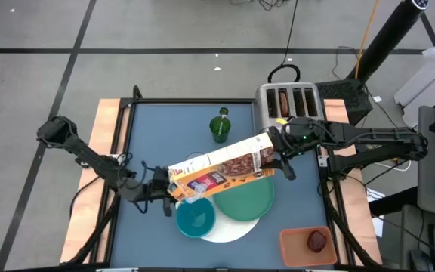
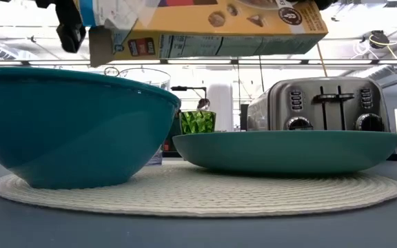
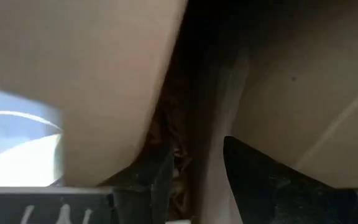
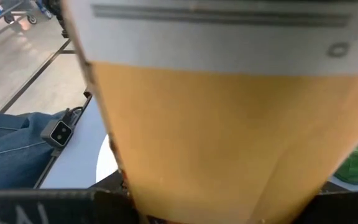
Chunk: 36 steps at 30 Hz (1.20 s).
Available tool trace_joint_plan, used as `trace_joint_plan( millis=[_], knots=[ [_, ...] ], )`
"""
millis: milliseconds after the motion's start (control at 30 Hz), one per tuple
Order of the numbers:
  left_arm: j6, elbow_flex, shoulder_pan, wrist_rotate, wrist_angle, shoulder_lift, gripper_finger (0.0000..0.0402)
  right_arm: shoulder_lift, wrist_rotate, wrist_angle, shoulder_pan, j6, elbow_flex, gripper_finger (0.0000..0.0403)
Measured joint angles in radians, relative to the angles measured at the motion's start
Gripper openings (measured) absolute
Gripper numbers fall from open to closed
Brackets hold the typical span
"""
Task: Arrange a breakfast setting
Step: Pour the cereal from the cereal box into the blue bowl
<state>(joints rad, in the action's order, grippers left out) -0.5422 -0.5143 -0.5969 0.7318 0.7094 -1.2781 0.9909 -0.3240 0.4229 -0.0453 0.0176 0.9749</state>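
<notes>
I have my right [image 1: 276,153] gripper clenched on a cereal box [image 1: 221,169] (tilted, lifted) above the teal bowl [image 1: 195,217] and green plate [image 1: 245,199].

A yellow cereal box [image 2: 212,31] hangs lying flat across the top, and a dark gripper [image 2: 71,27] is at its end; which arm it belongs to cannot be told here. Directly below this gripper stands the teal bowl [image 2: 67,124] on the white woven mat [image 2: 253,196]. Farther from the gripper, on the same mat, lies the green plate [image 2: 288,151]. Behind the plate stands a silver toaster [image 2: 322,103], and between bowl and plate a green glass [image 2: 197,122] shows.
</notes>
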Motion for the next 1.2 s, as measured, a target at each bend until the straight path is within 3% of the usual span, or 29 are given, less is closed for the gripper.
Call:
trace_joint_plan(
  millis=[200,467,1200],
  knots=[
    [-0.003,-0.048,-0.001,-0.002,-0.007,-0.077,0.0149,-0.002,-0.022,0.001,0.000,-0.011,0.000,0.0176],
    [-0.180,-0.049,-0.031,-0.008,-0.101,-0.117,0.0149,-0.036,-0.029,0.010,0.002,-0.012,-0.001,0.0176],
    [-0.356,-0.048,-0.109,-0.059,-0.163,-0.124,0.0149,-0.098,-0.065,0.077,0.050,-0.015,0.000,0.0176]
  ],
)
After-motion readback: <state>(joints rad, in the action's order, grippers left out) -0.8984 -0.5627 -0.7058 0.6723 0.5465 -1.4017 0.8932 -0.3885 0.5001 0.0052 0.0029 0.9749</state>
